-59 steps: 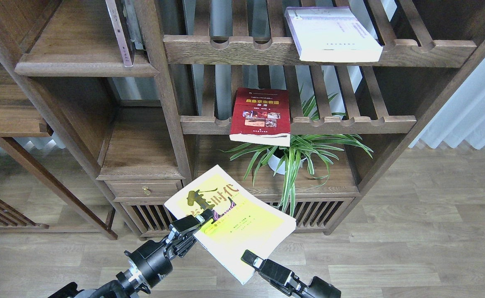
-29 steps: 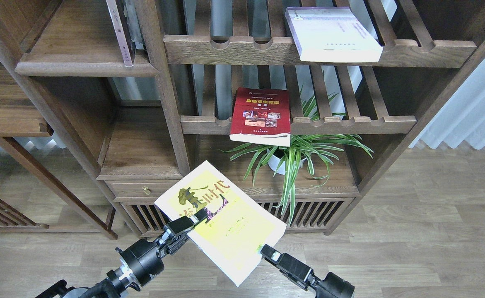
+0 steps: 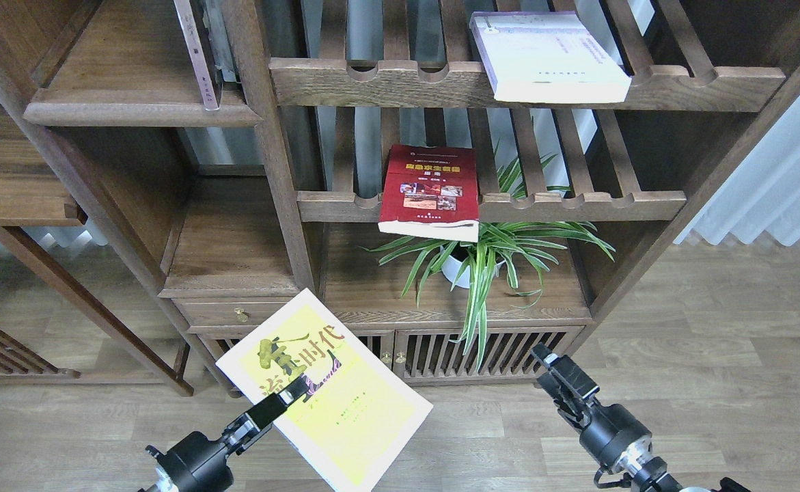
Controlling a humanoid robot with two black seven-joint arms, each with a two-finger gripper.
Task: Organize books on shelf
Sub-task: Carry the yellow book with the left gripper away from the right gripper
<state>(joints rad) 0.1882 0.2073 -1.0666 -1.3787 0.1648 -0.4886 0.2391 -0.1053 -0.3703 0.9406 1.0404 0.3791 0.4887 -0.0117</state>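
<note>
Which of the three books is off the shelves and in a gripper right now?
The yellow-green and white book, clamped by the left gripper above the floor. The red book and the white book both lie flat on slatted shelves.

A single head view looks forward and steeply down from above the robot's arms. It faces a dark wooden bookcase (image 3: 283, 171) at close range, its upper shelves cut by the top edge. Wood-plank floor (image 3: 714, 342) fills the lower part, and both arms enter from the bottom edge.

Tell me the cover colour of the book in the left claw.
Yellow-green and white with brown characters, seen in the head view.
</note>
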